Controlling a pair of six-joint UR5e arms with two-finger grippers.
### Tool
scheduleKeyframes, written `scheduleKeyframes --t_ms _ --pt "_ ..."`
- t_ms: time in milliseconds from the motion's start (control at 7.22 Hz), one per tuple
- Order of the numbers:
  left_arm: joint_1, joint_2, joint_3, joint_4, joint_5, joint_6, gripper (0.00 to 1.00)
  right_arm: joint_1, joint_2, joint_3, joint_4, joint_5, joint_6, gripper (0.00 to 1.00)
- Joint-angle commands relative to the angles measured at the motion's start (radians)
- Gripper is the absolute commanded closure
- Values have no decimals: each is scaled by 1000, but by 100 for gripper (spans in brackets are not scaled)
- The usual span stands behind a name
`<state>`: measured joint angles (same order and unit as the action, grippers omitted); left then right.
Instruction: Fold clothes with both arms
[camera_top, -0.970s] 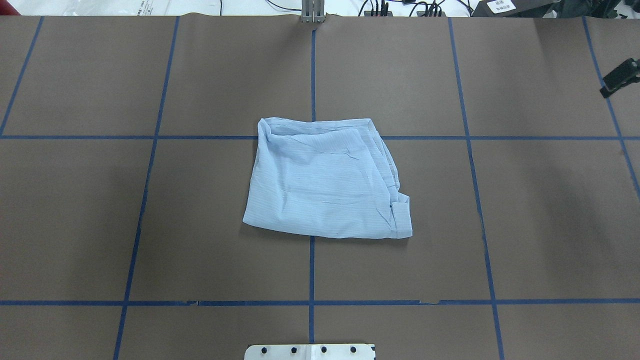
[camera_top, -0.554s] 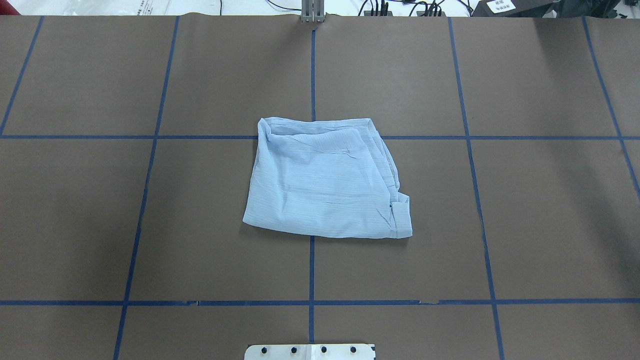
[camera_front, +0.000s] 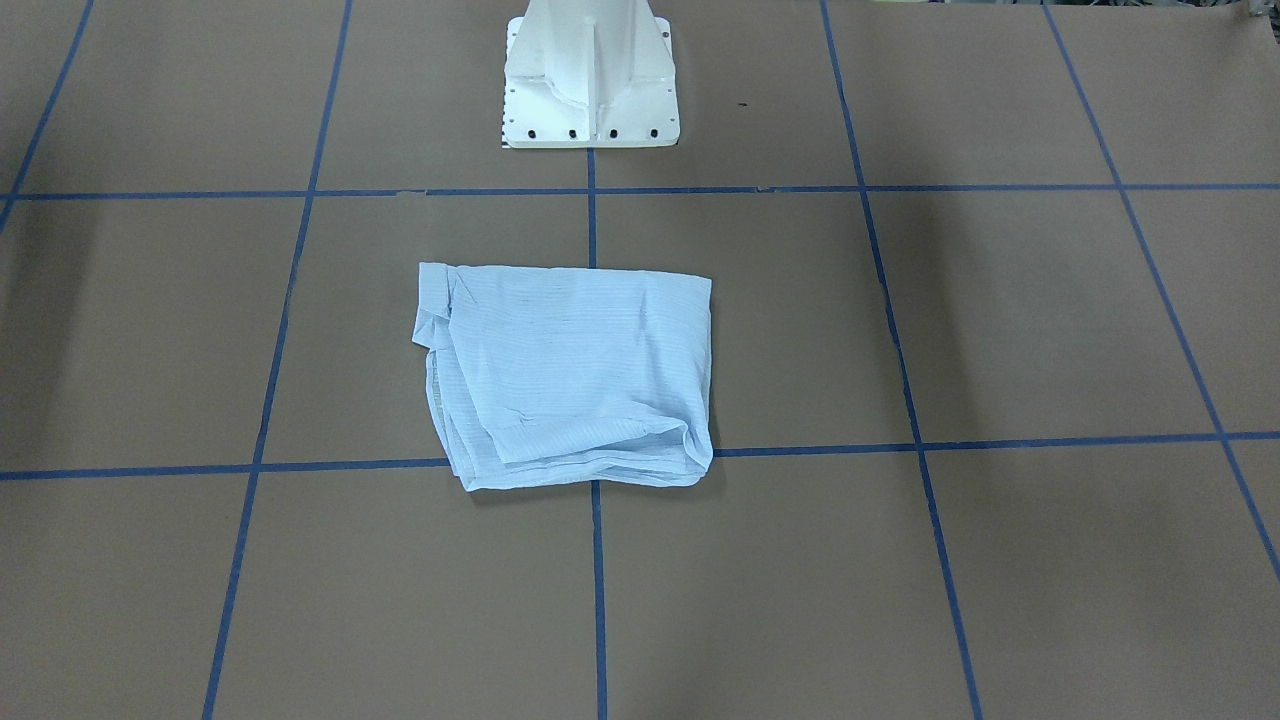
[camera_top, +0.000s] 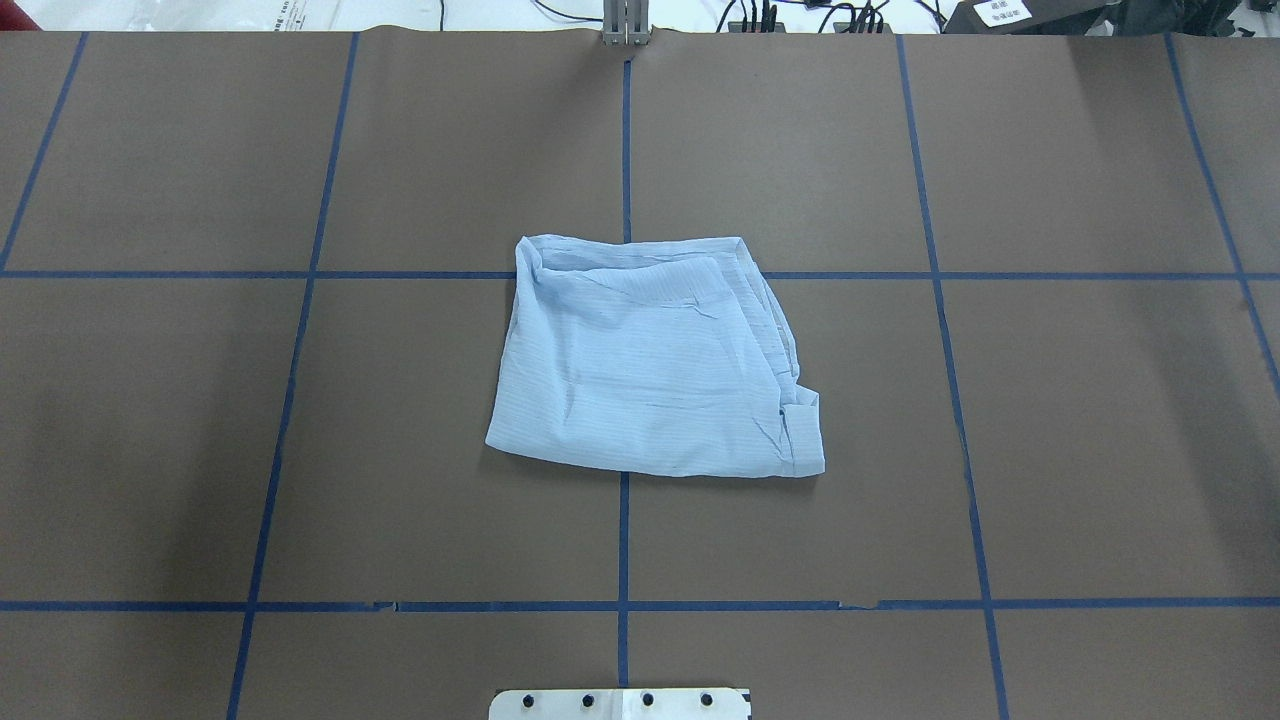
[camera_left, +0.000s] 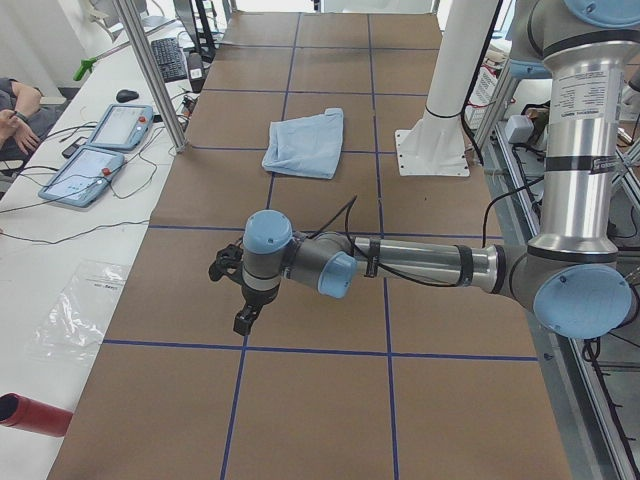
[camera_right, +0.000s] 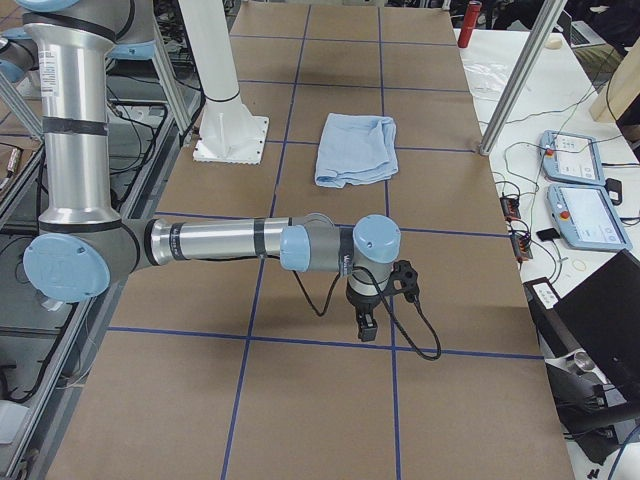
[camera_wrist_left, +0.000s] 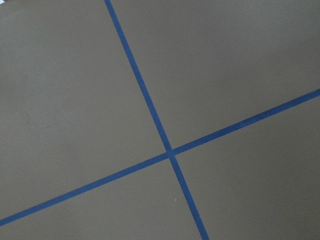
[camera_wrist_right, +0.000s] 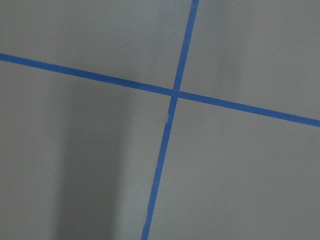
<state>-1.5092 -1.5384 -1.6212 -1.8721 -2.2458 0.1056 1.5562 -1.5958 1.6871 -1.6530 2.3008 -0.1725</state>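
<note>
The shirt (camera_top: 655, 365) was found folded compactly at the middle of the counter (camera_top: 1100, 450). The left tool (camera_left: 243, 318) and right tool (camera_right: 366, 322) were held well apart from it; whether they were open or closed could not be told. Folding was judged complete; no regrasp was called for.

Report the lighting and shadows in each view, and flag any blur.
Overhead exterior: even light, with soft dark patches on the table either side; the pale blue shirt is sharp, with a thin shadow at its near edge. Right wrist-mounted: a broad soft shadow band beside the blue tape cross. Left wrist-mounted: flat light, no glare.
</note>
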Motion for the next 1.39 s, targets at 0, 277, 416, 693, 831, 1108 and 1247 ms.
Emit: scheduleKeyframes --t_ms 0,277,416,693,831,1108,1247 --pt "-23 -6 -2 107 -4 -3 1 19 -3 -3 -11 3 10 0" --pt "-25 10 -45 230 -8 3 1 25 -7 -3 -11 5 83 0" --pt "-25 27 -33 229 -12 25 1 36 -12 -3 -13 17 85 0" --pt "-26 34 -31 229 -14 25 1 57 -36 -6 -13 35 87 0" --pt "-26 35 -31 229 -14 25 1 73 -53 -6 -11 40 88 0" --pt "-26 34 -34 228 -14 25 1 87 -94 -4 2 51 132 0" --pt "-26 34 -37 228 -14 25 1 87 -96 2 2 51 149 0"
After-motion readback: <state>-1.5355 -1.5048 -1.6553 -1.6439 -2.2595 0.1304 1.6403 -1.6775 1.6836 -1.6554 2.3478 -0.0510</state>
